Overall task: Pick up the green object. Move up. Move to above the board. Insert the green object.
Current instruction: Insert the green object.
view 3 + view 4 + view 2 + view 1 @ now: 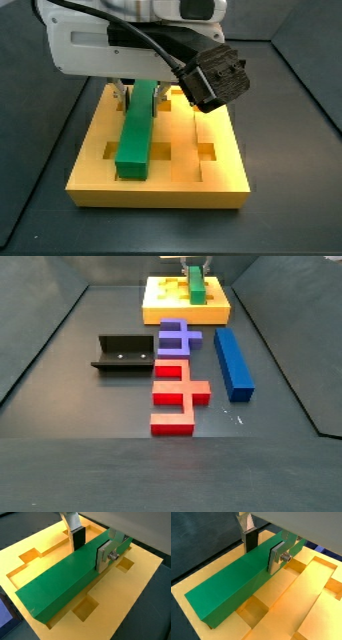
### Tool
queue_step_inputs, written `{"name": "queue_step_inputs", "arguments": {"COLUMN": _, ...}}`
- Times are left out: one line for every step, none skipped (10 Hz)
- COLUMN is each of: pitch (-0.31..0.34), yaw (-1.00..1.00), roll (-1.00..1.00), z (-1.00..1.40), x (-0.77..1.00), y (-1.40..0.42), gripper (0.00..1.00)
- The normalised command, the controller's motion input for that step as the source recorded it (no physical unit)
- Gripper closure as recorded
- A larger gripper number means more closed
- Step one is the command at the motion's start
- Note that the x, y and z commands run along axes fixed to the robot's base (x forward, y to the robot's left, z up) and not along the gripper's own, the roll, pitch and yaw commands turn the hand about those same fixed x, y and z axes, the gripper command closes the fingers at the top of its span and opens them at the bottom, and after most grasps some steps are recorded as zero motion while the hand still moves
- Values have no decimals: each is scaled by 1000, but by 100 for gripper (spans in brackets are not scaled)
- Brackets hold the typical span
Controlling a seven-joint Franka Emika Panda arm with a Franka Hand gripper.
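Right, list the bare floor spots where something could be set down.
Free: floor left of the fixture, and the strip right of the blue bar. Crowded: the middle row of purple piece and red pieces, plus the board, where the gripper holds the green object.
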Motion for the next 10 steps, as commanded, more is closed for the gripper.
{"name": "queue_step_inputs", "arguments": {"pitch": 71, "yaw": 0, "roll": 100, "z": -189, "x": 0, "y": 0, "gripper": 100}}
{"name": "queue_step_inputs", "arguments": {"pitch": 40, "yaw": 0, "roll": 91, "z": -191, "x": -209, "y": 0, "gripper": 100}}
{"name": "queue_step_inputs", "arguments": {"pitch": 34, "yaw": 0, "roll": 87, "z": -151, "x": -311, "y": 0, "gripper": 100}}
{"name": "queue_step_inputs", "arguments": {"pitch": 21, "yaw": 0, "roll": 89, "z": -151, "x": -394, "y": 0, "gripper": 100}}
{"name": "queue_step_inputs", "arguments": {"pitch": 0, "yaw": 0, "roll": 41, "z": -251, "x": -34, "y": -146, "gripper": 100}}
{"name": "queue_step_inputs", "arguments": {"pitch": 4, "yaw": 0, "roll": 24, "z": -449, "x": 226, "y": -137, "gripper": 100}}
{"name": "queue_step_inputs", "arguments": {"pitch": 0, "yaw": 0, "roll": 16, "z": -449, "x": 234, "y": -140, "gripper": 100}}
{"name": "queue_step_inputs", "arguments": {"pitch": 0, "yaw": 0, "roll": 0, "z": -423, "x": 203, "y": -117, "gripper": 100}}
{"name": "queue_step_inputs", "arguments": {"pitch": 0, "yaw": 0, "roll": 0, "z": -311, "x": 117, "y": -23, "gripper": 100}}
{"name": "queue_step_inputs", "arguments": {"pitch": 0, "yaw": 0, "roll": 0, "z": 0, "x": 0, "y": 0, "gripper": 100}}
